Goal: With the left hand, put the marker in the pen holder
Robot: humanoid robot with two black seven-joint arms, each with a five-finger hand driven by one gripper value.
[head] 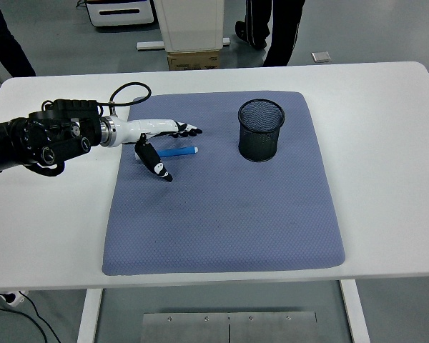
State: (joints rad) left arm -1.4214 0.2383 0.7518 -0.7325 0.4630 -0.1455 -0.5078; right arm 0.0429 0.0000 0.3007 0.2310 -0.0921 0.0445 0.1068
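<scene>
Here our left hand (161,143) hovers spread wide over the blue marker (177,151), fingers above it and thumb below, holding nothing. The marker lies flat on the grey mat (222,214), well left of the black mesh pen holder (261,130).

Left robot hand (159,140) spread over blue marker (177,151) on grey mat (222,214), mesh pen holder (261,130) well apart.

Black wire-mesh pen holder (262,130), dimpled cloth mat (222,207)

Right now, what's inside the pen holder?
The pen holder looks empty through its mesh; its bottom isn't fully visible. The marker lies on the mat by the left robot hand.
</scene>
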